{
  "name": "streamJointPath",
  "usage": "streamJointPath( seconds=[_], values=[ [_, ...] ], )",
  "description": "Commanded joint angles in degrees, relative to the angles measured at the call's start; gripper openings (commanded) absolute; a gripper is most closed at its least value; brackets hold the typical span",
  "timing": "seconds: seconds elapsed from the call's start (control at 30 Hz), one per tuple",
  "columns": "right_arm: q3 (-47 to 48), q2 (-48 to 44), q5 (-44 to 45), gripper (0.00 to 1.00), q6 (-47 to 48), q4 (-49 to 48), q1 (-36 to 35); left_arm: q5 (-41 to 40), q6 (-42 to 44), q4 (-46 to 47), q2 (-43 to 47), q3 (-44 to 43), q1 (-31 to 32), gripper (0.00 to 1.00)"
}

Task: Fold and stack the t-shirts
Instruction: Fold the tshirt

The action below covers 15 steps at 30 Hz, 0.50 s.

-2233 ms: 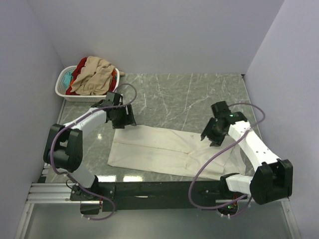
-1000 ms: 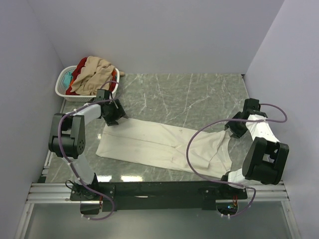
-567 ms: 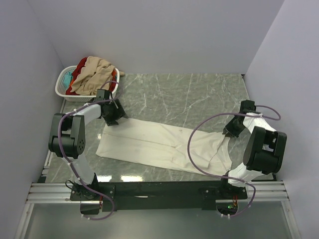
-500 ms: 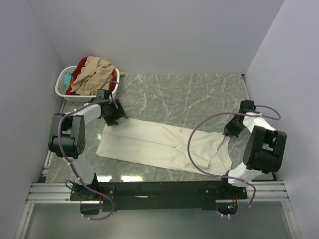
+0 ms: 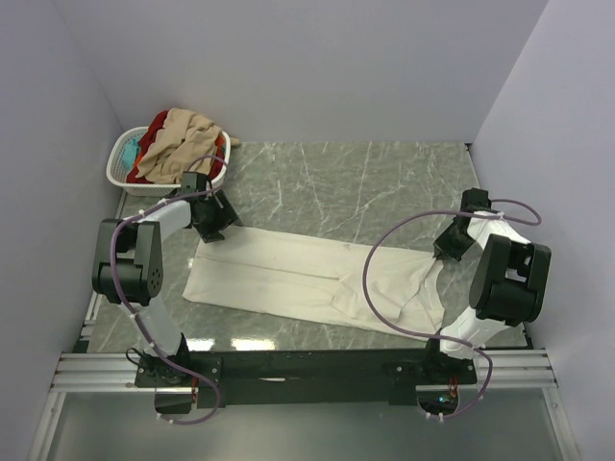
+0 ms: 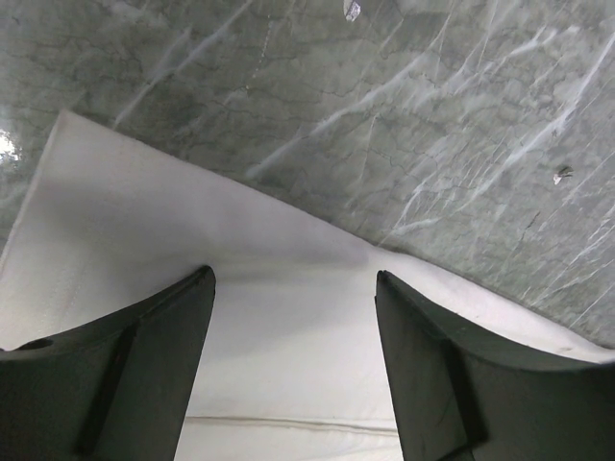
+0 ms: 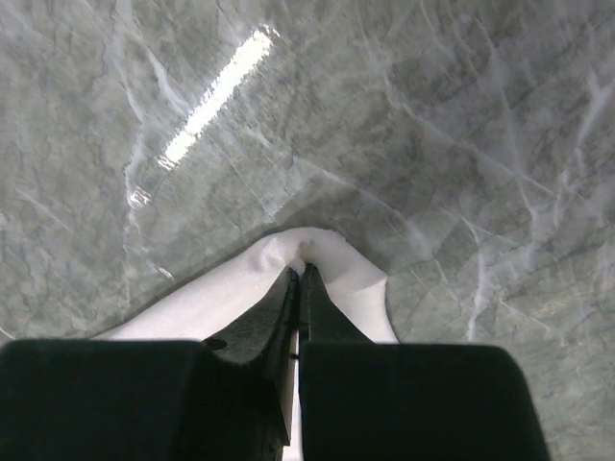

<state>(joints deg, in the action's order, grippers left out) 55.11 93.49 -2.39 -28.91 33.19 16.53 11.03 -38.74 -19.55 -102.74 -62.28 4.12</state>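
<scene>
Left end effector (image 6: 293, 288): jaws wide apart, empty, poised over the far-left edge of the large cream-white cloth t-shirt (image 5: 288, 274) spread on the grey marble tabletop (image 5: 336, 182). Lower it and pinch that edge. Right end effector (image 7: 300, 277): closed on the shirt's right edge. Lift both evenly.

Worktop (image 5: 346, 182): grey-green marble pattern, white veining, glossy; bright glare streaks along the near edge.
Laundry basket (image 5: 123, 173): white slotted plastic, oval, standing in the far left corner of the worktop, close to the left wall.
Walls (image 5: 307, 67): plain pale lilac, enclosing the left, far and right edges.
Rail (image 5: 96, 370): silver aluminium, slotted, running along the near edge.
</scene>
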Motion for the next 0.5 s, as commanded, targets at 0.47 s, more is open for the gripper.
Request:
streamJointPath(
  seconds=[0.47],
  values=[
    [14.5, 5.0, 0.0, 0.30, 2.1, 0.4, -0.2, -3.3, 6.1, -2.5, -2.2, -5.9, 1.0, 0.80]
  ],
)
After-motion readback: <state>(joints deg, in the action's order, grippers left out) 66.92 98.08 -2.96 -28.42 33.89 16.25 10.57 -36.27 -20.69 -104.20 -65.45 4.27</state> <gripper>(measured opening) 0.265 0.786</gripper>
